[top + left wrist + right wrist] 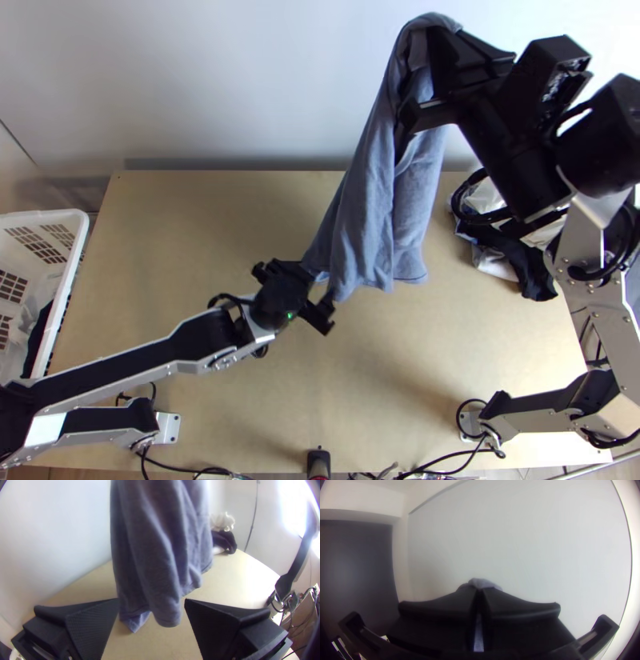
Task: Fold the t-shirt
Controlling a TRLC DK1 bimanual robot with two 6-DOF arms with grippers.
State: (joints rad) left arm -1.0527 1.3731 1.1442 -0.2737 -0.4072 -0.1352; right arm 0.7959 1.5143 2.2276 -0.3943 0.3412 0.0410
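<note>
T-shirt (pixel 364 216), top view: hangs bunched above the table (pixel 192 224), right of middle, hem near the left gripper (pixel 318 286), top at the right gripper (pixel 426 70).
Left gripper (pixel 151 605), left wrist view: fingers well apart.
Right gripper (pixel 480 591), right wrist view: clamped on cloth.

My right gripper (pixel 440 44) covers the pinched part of the t-shirt (pixel 364 216), so I cannot tell collar from sleeve there; in my left wrist view the shirt's upper part is cut off. My right arm (pixel 512 152) hides some of the clothes pile (pixel 532 268) and the far right corner of the table (pixel 200 216). The laundry basket (pixel 74 220) runs past the top view's left edge, its wall partly hiding something dark inside.
</note>
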